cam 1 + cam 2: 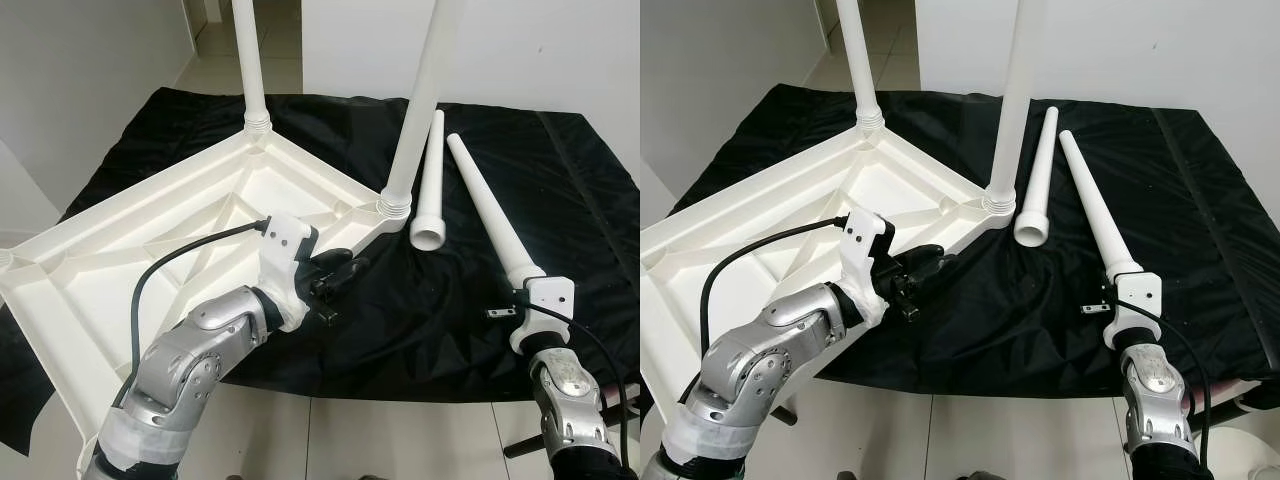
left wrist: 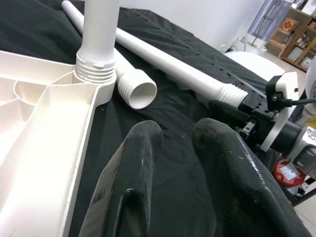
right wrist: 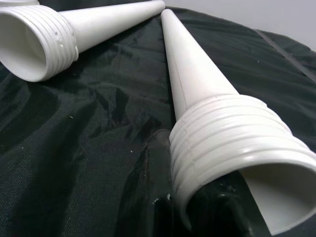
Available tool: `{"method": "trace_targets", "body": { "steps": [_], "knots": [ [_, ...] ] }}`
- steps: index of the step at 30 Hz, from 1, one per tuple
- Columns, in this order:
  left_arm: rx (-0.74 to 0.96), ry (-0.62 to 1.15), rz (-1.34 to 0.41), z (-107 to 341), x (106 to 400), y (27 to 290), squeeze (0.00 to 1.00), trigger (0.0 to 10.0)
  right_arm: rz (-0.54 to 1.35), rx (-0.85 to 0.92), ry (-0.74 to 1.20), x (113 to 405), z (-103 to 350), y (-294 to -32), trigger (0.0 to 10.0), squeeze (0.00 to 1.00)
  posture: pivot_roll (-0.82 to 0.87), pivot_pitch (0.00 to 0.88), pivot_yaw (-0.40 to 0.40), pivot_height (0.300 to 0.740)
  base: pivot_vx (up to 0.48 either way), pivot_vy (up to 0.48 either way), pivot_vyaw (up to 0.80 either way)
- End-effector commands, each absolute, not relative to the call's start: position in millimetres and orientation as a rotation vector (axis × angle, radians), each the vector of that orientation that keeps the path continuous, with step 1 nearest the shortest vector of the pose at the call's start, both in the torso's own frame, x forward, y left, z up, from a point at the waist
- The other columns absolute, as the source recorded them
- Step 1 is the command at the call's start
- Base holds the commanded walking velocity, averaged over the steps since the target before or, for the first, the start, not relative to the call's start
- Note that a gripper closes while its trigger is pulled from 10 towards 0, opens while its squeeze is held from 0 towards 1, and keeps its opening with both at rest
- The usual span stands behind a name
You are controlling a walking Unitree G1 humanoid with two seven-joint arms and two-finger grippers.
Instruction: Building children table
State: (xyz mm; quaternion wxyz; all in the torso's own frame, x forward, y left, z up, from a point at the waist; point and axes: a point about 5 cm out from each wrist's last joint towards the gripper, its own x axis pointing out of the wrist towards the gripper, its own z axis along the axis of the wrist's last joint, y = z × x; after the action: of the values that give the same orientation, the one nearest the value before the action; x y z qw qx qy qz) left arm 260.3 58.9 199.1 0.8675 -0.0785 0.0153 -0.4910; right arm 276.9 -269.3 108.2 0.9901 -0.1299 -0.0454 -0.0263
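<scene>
Left gripper (image 1: 342, 272): you are holding it low over the black cloth (image 1: 440, 320), just beside the near corner of the tabletop (image 1: 120, 250). The two fingers (image 2: 143, 148) are standing slightly apart with nothing between them, so it is open and empty.

Right gripper (image 3: 197, 197): you are gripping the threaded end of the right loose leg (image 1: 492, 215). In the right wrist view one finger is sitting inside the open end and the other outside against the thread rings; how firmly they are pressing, you probably cannot judge from here.

Tabletop: it is lying upside down on the cloth, ribbed underside facing up, one corner overhanging toward you on the left.

Near upright leg (image 1: 420, 100): it is standing in the corner socket just beyond your left gripper.

Left loose leg (image 1: 432, 185): it is lying on the cloth beside that socket, open threaded end pointing toward you, close to the gripped leg but apart from it.

Far upright leg (image 1: 250, 60): it is standing in the far corner socket.

Floor (image 1: 400, 440): pale tiles are showing under the cloth's near edge.
</scene>
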Motion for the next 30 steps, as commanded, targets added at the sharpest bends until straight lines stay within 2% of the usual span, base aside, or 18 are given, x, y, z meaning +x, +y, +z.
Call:
{"method": "trace_targets", "body": {
  "steps": [1,4,10,15,16,20,30],
  "knots": [
    [-0.155,0.026,-1.059,200.5,260.1,57.4,0.0,10.0,-0.047,-0.247,-0.066,273.5,100.1,-266.2,10.0,0.0,-0.06,0.09,0.016,0.74,0.0,0.0,0.0],
    [-0.152,0.016,-1.105,204.0,259.4,53.9,0.0,10.0,-0.128,-0.251,-0.203,270.2,115.8,-261.8,10.0,0.0,-0.05,0.083,0.012,0.74,0.0,0.0,0.0],
    [-0.198,0.002,-1.186,215.3,257.0,49.3,0.0,10.0,-0.166,-0.272,-0.284,267.1,125.1,-251.8,10.0,0.0,-0.05,0.082,0.01,0.74,0.0,0.0,0.0],
    [-0.292,-0.04,-1.251,234.7,258.5,46.6,0.0,10.0,-0.184,-0.315,-0.378,265.0,137.8,-234.3,10.0,0.0,-0.04,0.081,0.002,0.74,0.0,0.0,0.0],
    [-0.337,-0.056,-1.3,245.7,260.5,48.0,0.0,10.0,-0.17,-0.32,-0.434,265.0,147.3,-220.9,10.0,0.0,-0.04,0.079,0.001,0.74,0.0,0.0,0.0],
    [-0.422,-0.1,-1.397,267.1,264.4,55.9,0.0,10.0,-0.139,-0.309,-0.542,265.5,167.7,-202.4,10.0,0.0,-0.04,0.074,0.004,0.74,0.0,0.0,0.0],
    [-0.467,-0.161,-1.457,291.6,275.8,69.1,0.0,10.0,-0.123,-0.342,-0.686,271.0,201.4,-195.4,10.0,0.0,-0.04,0.066,0.01,0.74,0.0,0.0,0.0]
  ]
}}
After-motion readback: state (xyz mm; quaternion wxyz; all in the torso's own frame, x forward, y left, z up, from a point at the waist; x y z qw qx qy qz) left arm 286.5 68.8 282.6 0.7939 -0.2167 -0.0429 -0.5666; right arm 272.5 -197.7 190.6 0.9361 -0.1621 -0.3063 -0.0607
